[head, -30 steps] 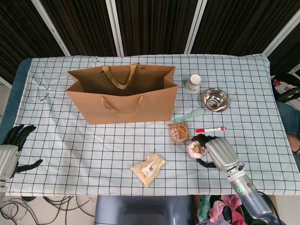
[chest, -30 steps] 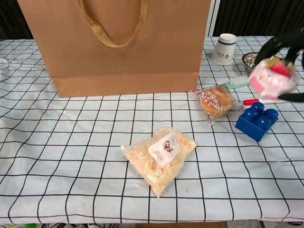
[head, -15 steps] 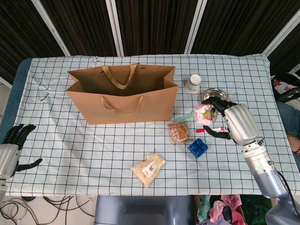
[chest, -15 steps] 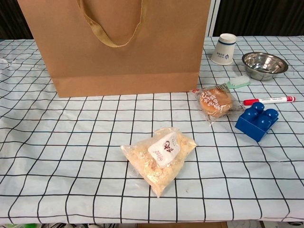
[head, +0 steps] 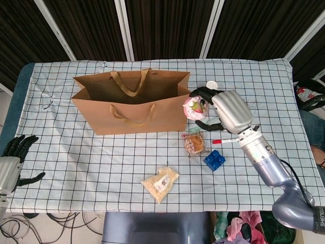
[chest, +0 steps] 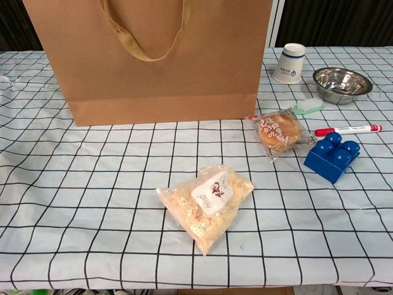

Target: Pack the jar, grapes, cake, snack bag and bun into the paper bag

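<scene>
Heads up: your right hand (head: pixel 223 109) grips the cake (head: pixel 195 108) right at the paper bag (head: pixel 132 104)'s right edge, left hand (head: pixel 11 165) idle and open, so releasing early drops it outside.

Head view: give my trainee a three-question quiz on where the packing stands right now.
1. True or false: the right hand holds the cake beside the paper bag's right end.
2. Which lies nearest the table's front edge: A bun, B snack bag, C blue block?
3. Fill in: the left hand sits at the table's left edge, fingers apart, holding ____.

Key: 1 true; 2 B; 3 nothing.
</scene>
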Tool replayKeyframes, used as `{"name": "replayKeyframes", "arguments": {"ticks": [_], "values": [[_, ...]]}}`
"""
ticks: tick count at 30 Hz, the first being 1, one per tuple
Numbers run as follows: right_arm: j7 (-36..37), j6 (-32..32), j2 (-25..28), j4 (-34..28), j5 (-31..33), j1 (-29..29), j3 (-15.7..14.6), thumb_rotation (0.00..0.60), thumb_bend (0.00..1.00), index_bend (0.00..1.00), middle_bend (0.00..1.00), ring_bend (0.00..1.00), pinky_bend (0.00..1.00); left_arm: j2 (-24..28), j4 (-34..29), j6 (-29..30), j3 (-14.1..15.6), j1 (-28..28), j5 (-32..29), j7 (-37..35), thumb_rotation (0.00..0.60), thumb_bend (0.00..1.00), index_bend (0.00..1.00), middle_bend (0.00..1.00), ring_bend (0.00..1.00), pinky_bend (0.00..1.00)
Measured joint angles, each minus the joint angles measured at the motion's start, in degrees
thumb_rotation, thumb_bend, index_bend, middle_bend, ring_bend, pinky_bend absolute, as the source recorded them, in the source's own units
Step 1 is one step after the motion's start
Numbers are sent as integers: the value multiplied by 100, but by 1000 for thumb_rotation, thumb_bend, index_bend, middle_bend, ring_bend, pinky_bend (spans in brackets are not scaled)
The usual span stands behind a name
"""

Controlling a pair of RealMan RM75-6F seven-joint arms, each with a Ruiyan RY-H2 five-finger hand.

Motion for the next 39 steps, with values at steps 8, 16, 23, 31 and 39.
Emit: {"name": "replayKeyframes", "arguments": {"ticks": [8, 16, 23, 31, 39], "values": [[-676, -374, -534, 448, 1002, 1120, 236, 600, 441, 565, 487, 566, 574, -4, 15, -44, -22, -12, -15, -37, 600, 119, 109, 94, 0, 16], [-1283, -525, -1286, 1289, 2090, 2140, 276, 600, 442, 573, 488, 565, 574, 19, 49, -108, -65, -34, -74, -150, 600, 119, 109, 94, 0, 16], [-1590, -542, -1782, 2005, 2518, 2572, 132, 600, 386, 521, 453, 539, 567, 36, 98, -179, -97, -49, -156, -226, 600, 119, 109, 94, 0, 16], [-1881, -636, -2044, 2407, 3097, 2847, -84, 600, 215, 289, 145, 239, 369, 42, 123, -243, -129, -67, -216, -259, 600, 119, 108, 92, 0, 16], [-1901, -608, -1787, 2193, 3317, 2852, -94, 600, 169, 240, 109, 214, 321, 24, 107, -302, -119, -81, -225, -184, 600, 119, 109, 90, 0, 16]]}}
